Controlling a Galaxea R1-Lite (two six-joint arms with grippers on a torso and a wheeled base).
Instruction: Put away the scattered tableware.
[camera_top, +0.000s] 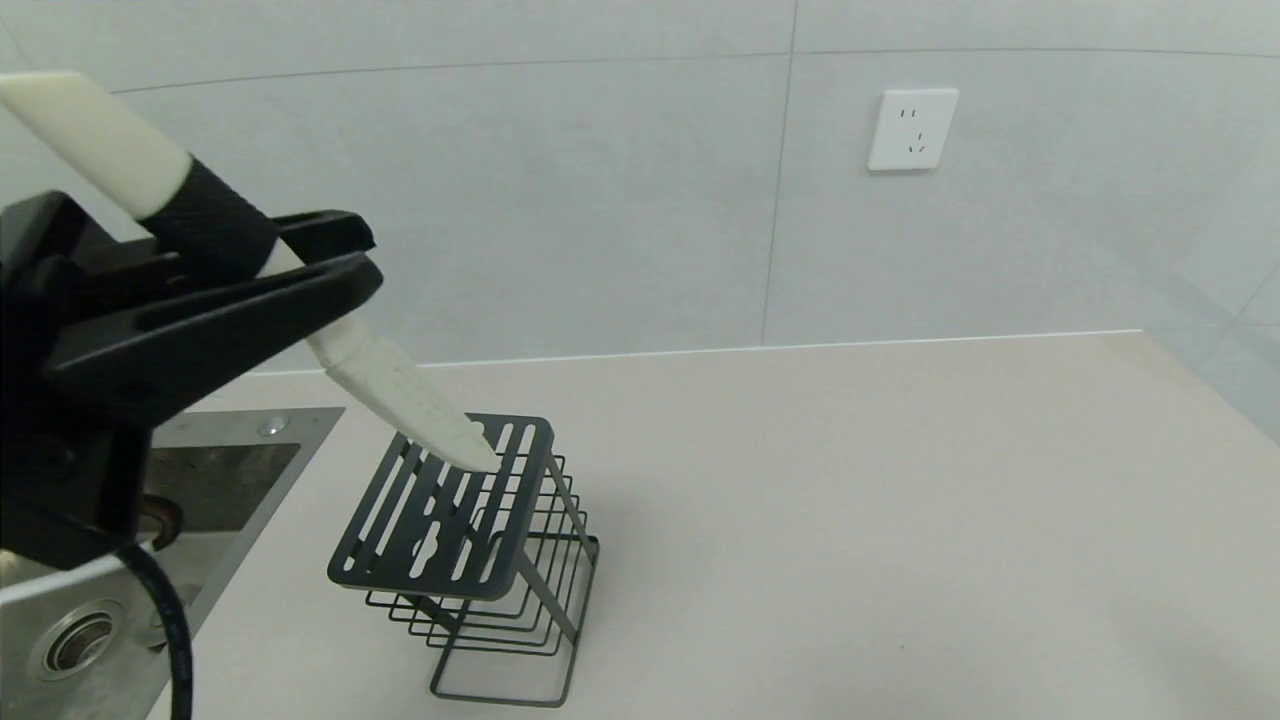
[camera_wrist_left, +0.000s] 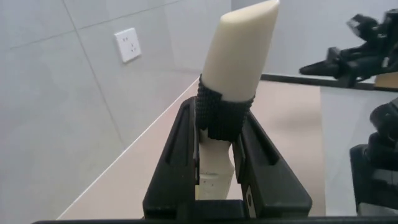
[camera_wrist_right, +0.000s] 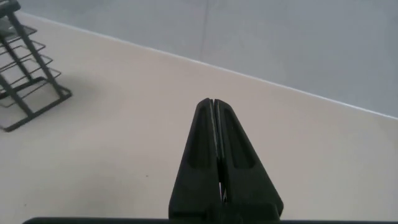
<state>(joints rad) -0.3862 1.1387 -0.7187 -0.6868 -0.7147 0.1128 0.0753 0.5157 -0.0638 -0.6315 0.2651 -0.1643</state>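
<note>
- Left end effector (camera_top: 350, 258) is seen raised up and to the left of the dark grey wire knife rack with a slotted top plate (camera_top: 450, 520). Its fingers are pinched on a cream-white knife with a black textured band round the handle (camera_top: 400, 390).
- In the left wrist view, the knife (camera_wrist_left: 239, 50) is clamped between the two black fingers of the end effector (camera_wrist_left: 217, 174), at and just below the black band.
- The knife is held tilted, handle end high and away from the rack, blade slanting down toward it. The tip is seen at the far slots of the rack's top plate; contact cannot be told.
- The rack stands upright on the pale beige desk (camera_top: 850, 500).
- Right end effector (camera_wrist_right: 213, 102) is pressed together, nothing between the fingers, above bare desk; the rack (camera_wrist_right: 25, 68) is noted well apart from it.
- A stainless steel sink (camera_top: 230, 470) is set in the desk just left of the rack.
- A white wall socket (camera_top: 912, 128) is noted on the grey wall beyond and right of the rack.
</note>
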